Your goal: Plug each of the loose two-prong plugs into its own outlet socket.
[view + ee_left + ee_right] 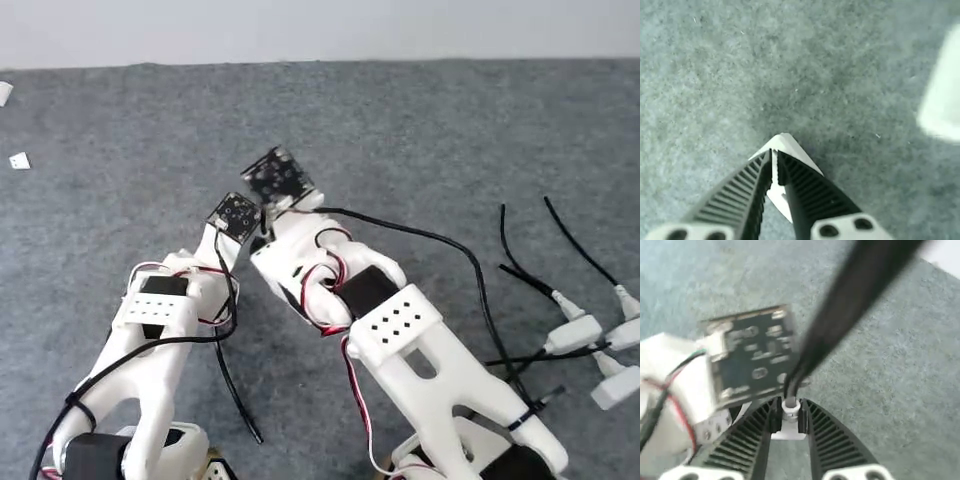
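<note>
My right gripper [788, 416] is shut on a small white plug [788, 412] whose black cable [840, 320] runs up and away. My left gripper [774, 167] is shut and empty above a thin white connector piece [787, 145], with only its pointed corner showing past the fingers; I cannot tell whether it is a plug or a socket. Both wrists [262, 200] sit close together at the middle of the grey mat. The left arm's camera board [752, 357] is right beside the held plug.
Several white plug and socket pieces [575, 332] with black cables [520, 260] lie at the right edge of the mat. Another black cable [238, 395] hangs by the left arm. Small white scraps [19, 160] lie far left. A pale blurred shape [942, 95] is nearby.
</note>
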`<control>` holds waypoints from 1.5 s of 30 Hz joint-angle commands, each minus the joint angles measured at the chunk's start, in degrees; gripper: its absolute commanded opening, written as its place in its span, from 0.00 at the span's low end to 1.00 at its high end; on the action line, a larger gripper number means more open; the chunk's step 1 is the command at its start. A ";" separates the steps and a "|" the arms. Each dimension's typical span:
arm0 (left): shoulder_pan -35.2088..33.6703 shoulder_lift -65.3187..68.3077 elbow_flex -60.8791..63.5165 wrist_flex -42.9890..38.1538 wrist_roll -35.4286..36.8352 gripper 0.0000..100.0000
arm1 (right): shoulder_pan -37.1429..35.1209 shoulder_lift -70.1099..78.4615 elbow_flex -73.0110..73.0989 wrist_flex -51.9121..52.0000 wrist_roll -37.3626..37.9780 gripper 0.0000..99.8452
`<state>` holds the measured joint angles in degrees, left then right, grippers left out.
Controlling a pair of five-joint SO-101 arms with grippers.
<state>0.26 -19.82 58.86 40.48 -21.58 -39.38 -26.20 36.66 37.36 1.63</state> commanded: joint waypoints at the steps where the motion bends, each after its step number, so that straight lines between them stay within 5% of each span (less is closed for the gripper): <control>1: -1.14 -1.58 -0.57 -0.44 -0.70 0.01 | 1.19 -0.57 0.26 -4.70 -3.69 0.01; 9: -7.03 -1.49 -0.22 -10.02 22.59 0.01 | 0.48 -0.40 -0.26 -8.57 -14.07 0.01; 19: -21.89 -1.49 1.98 -24.18 40.00 0.01 | -3.03 19.74 -7.56 -15.78 -13.80 0.01; 24: -18.55 -1.67 6.55 -26.64 36.84 0.01 | -4.62 26.07 -14.42 -10.51 -13.80 0.01; 27: -16.53 -1.67 5.41 -21.89 34.46 0.01 | -3.12 24.31 -14.24 -9.71 -13.80 0.01; 32: -14.24 -1.58 4.00 -8.35 40.97 0.01 | -3.91 22.73 -12.48 -11.21 -13.80 0.01; 39: -29.10 -1.58 -0.40 -10.55 47.30 0.01 | -8.04 28.35 -15.56 -14.02 -13.80 0.01; 45: -29.89 -1.58 -0.66 -10.90 48.35 0.01 | -8.04 32.92 -17.85 -14.02 -13.80 0.01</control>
<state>-29.01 -19.82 60.88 30.81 25.71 -47.21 6.59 22.95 24.70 -12.79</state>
